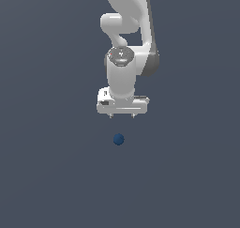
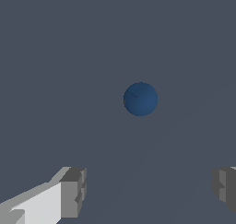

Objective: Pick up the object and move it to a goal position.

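The object is a small dark blue ball lying on the plain grey floor, a short way in front of the arm in the exterior view. My white gripper hangs above and behind it, fingers pointing down, not touching it. In the wrist view the ball shows apart from the gripper, whose two grey fingertips stand wide apart with nothing between them. The gripper is open.
The white arm rises behind the gripper toward the top of the exterior view. Plain grey floor surrounds the ball on all sides.
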`<state>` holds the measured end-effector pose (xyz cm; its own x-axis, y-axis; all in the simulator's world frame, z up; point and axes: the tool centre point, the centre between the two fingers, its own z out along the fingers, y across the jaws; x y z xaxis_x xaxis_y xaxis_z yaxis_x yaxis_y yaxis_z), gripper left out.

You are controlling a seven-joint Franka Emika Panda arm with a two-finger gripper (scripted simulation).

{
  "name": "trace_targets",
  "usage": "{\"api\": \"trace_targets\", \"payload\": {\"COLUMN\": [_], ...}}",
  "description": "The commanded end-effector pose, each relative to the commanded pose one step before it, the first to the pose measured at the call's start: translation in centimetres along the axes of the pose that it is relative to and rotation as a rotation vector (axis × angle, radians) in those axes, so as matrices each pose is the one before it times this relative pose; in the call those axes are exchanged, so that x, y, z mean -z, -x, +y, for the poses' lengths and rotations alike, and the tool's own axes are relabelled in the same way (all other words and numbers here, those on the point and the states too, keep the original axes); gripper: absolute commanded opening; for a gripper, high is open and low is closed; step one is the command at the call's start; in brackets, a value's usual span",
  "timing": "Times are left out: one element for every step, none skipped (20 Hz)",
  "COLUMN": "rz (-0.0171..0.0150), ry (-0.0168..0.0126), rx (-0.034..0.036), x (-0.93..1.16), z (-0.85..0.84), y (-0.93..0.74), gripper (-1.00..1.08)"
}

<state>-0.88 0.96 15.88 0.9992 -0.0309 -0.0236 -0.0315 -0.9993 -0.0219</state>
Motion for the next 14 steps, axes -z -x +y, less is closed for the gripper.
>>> {"api": "trace_targets", "payload": {"rz": [-0.00022,-0.00008,0.00017,0.00031,0.00044,0.00056,0.00064,0.00072,0.00079,0.00089,0.00101,0.00113,0.00125,0.00137], "ry": [-0.00047,0.00032,0.00016,0.00015,0.00016,0.00019,0.00024,0.00032,0.0004,0.00047,0.00054,0.00062,0.00071,0.00081], "rx": [0.00073,-0.00227,-0.00371,-0.00529,-0.00689,-0.00844,-0.00979,-0.01113,-0.01247,-0.01389,-0.01538,-0.01687,-0.01829,-0.01969], "x": [0.039,-0.067,-0.079,-0.1,-0.123,-0.147,-0.173,-0.204,-0.237,-0.267,-0.297,-0.327,-0.36,-0.394], "z": [-0.026,0.013,0.011,0.017,0.025,0.033,0.035,0.037,0.037,0.039,0.041,0.043,0.043,0.04], "y": [0.008,-0.033,-0.061,-0.09,-0.117,-0.143,-0.166,-0.187,-0.208,-0.229,-0.253,-0.275,-0.295,-0.314], "gripper": [1.0,1.0,1.0,1.0,1.0,1.0,1.0,1.0,1.0,1.0,1.0,1.0,1.0,1.0]}}
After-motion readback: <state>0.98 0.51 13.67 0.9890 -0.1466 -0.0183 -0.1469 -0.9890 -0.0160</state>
